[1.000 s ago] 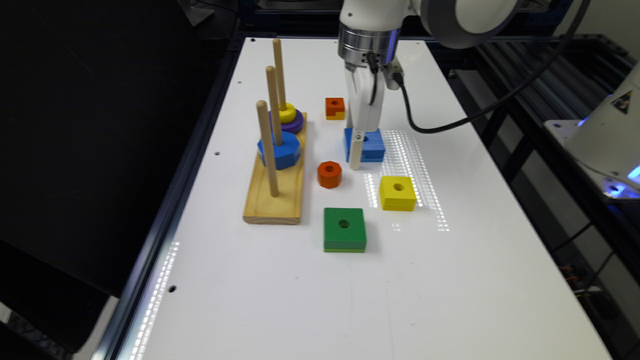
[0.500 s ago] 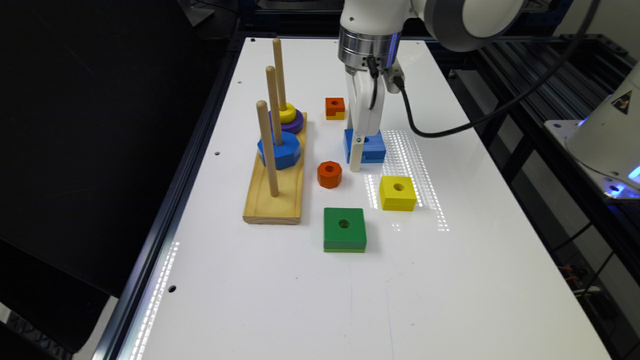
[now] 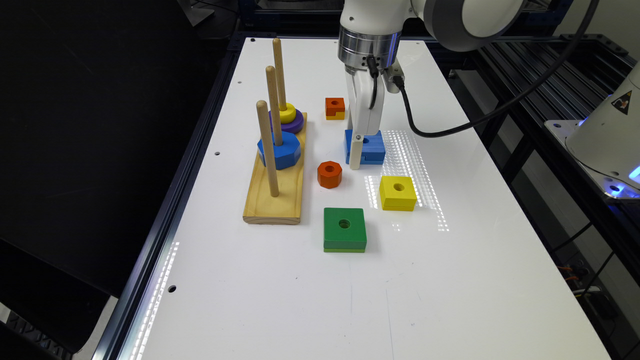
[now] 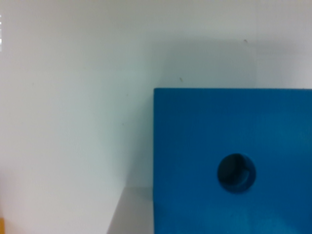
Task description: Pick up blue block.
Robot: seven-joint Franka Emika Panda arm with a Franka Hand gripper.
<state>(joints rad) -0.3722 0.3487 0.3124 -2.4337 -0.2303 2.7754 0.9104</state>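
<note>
— Pegboard (image 3: pixel 274 200) sits at the exterior view's left, then what?

— I see the orange nut (image 3: pixel 329 174), then the gripper (image 3: pixel 361 150) down on the blue block (image 3: pixel 372 146), mid-table (image 3: pixel 450 280). The grip is wide open. Yellow block (image 3: pixel 397 192) lies just beside.

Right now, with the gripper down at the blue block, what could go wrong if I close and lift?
The gripper sits low at the blue block, with one finger against its edge nearest the orange octagonal block. If the grasp is off-centre, the block may twist or slip during the lift. In the wrist view the blue block sits off-centre, hinting at that. A sideways nudge could also push the orange piece.
</note>
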